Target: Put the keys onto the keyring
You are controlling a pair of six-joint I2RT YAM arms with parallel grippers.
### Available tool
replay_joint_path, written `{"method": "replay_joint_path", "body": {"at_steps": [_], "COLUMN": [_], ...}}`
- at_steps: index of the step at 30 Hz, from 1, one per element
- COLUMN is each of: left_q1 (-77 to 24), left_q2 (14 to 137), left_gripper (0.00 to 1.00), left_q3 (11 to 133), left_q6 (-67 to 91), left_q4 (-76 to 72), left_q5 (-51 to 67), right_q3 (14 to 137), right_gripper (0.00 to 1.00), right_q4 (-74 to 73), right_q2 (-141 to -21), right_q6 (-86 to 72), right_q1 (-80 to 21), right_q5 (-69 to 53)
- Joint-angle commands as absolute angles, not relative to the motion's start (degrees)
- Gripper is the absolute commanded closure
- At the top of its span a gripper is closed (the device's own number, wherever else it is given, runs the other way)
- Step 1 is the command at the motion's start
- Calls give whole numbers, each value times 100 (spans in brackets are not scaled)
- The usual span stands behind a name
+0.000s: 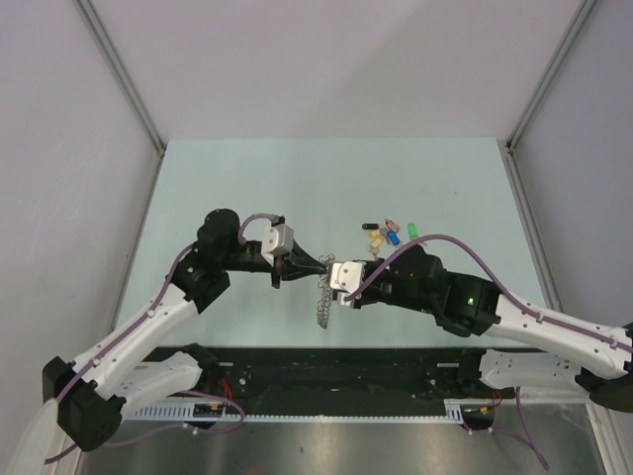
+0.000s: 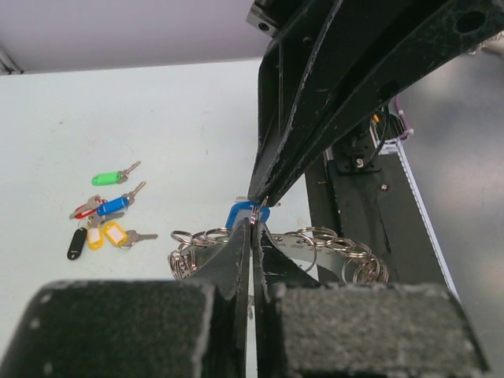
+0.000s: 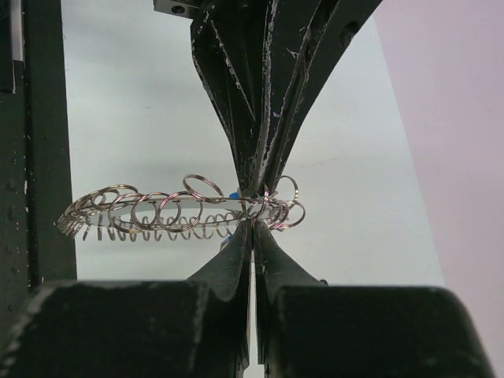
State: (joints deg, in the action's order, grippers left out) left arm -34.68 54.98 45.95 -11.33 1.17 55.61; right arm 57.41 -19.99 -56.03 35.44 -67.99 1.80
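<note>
You've got both arms meeting mid-table (image 1: 247, 178), tips nose to nose. The keyring (image 1: 323, 305) is off the surface there, hanging down from the fingertips toward the near edge.

Re its look: in the right wrist cam the keyring (image 3: 197, 211) is a long string of small silvery wire loops packed side by side along a pale flat band, like a stretched spring. It's thin and see-through, and much wider than any key. The loops bunch tighter at the far left end. In the left wrist cam it curves to both sides of the fingers.

The right gripper (image 3: 252, 230) is closed tight, no gap, w/ its tips pinched on the rim of the keyring. The left gripper (image 2: 251, 230) is closed too, tips at the same spot on the rim from the opposite side.

One blue key (image 2: 242, 211) sits right at that meeting point, its plastic head below the two sets of tips and touching the loops. You can't tell from these views whether the left fingers pinch that key or a loop, nor whether it's threaded on.

The other keys (image 2: 106, 216) lie loose on the table in a small cluster, well apart from the ring and beyond the right gripper in the top cam. Heads are green, blue, red, black and two yellow, w/ short metal blades.
</note>
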Motion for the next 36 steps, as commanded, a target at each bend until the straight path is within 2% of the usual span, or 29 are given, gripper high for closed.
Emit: {"method": "replay_joint_path", "body": {"at_steps": [1,9,22,25,32,33,36], "left_q1": [-3314,-3252,-3243,-3243,-3243,-3243,-3234], "left_q2": [5300,5239,5212,5203,5168,5168,5177], "left_gripper": [99,100,100,100,100,100,100], "left_q3": [4518,4447,4465,4474,4456,4465,4465], "left_q6": [-642,-466,-589,-580,-562,-571,-571], "left_q4": [-632,-835,-686,-677,-695,-660,-615], "left_q5": [5493,5283,4852,4808,4562,4509,4290], "right_q3": [5862,5582,5203,5168,5089,5054,4966], "right_gripper": [100,100,99,86,66,58,44], "right_q4": [-2092,-1723,-1037,-976,-844,-800,-703], "right_q2": [-5493,-5511,-5449,-5475,-5414,-5379,-5317], "right_q6": [3375,3103,2488,2347,1908,1777,1531], "right_q1": [-6785,-6768,-6706,-6671,-6645,-6645,-6592], "right_q5": [396,255,676,712,799,817,975]}}
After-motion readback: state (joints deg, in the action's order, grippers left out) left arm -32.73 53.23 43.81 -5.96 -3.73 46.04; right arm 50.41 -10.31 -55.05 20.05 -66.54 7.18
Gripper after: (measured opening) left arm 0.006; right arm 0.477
